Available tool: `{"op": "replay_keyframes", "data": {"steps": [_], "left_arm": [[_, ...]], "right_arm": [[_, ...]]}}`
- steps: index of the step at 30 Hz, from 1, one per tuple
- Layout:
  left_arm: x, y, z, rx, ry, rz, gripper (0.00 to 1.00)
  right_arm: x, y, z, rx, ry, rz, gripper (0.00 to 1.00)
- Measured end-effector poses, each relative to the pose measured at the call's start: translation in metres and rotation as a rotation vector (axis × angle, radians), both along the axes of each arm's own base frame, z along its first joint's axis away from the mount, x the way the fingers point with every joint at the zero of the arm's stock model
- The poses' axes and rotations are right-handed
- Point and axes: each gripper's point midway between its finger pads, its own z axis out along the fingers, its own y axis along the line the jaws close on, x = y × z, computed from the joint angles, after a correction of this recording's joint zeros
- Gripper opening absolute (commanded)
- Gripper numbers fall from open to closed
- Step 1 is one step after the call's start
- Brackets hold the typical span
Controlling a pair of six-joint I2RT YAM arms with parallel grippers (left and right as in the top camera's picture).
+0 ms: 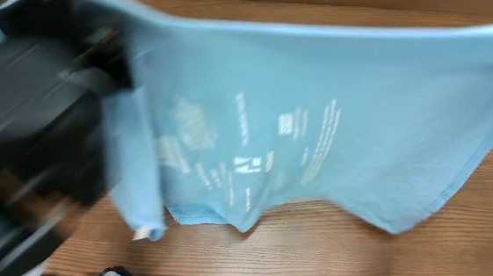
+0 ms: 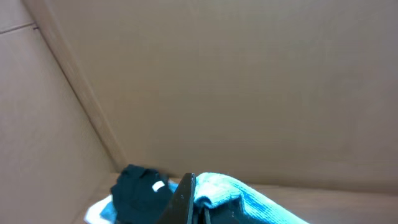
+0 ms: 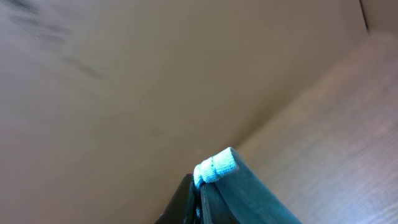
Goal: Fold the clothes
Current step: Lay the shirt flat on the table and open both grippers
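A sky-blue shirt (image 1: 335,136) is stretched across the upper frame; the left gripper (image 2: 194,200) and right gripper (image 3: 199,196) each clamp its edge

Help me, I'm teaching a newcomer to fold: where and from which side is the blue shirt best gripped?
At the two ends of its upper edge, one per gripper, coming from the outer sides. The shirt hangs spread wide with its lower edge loose; pinching bunched edge fabric, as the left gripper and right gripper do, probably keeps it flat.
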Motion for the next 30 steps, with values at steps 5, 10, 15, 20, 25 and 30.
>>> {"op": "replay_keyframes", "data": {"steps": [5, 10, 15, 20, 25, 30], "left_arm": [[0.111, -0.029, -0.067, 0.096, 0.159, 0.055, 0.04], [0.222, -0.034, -0.168, 0.116, 0.318, 0.055, 0.04], [0.289, -0.026, -0.260, 0.129, 0.424, 0.070, 0.24], [0.309, -0.006, -0.339, 0.177, 0.580, 0.102, 0.91], [0.298, 0.015, -0.371, 0.193, 0.705, 0.129, 1.00], [0.275, 0.011, -0.363, 0.183, 0.761, 0.126, 1.00]], "right_arm": [[0.091, -0.035, -0.091, 0.065, 0.207, 0.007, 0.04], [0.146, -0.056, -0.169, 0.108, 0.341, 0.013, 0.04], [0.180, -0.063, -0.225, 0.133, 0.415, 0.026, 0.21], [0.197, -0.058, -0.279, 0.137, 0.515, 0.049, 1.00], [0.190, -0.051, -0.296, 0.131, 0.584, 0.067, 1.00], [0.171, -0.045, -0.298, 0.146, 0.651, 0.072, 1.00]]}}
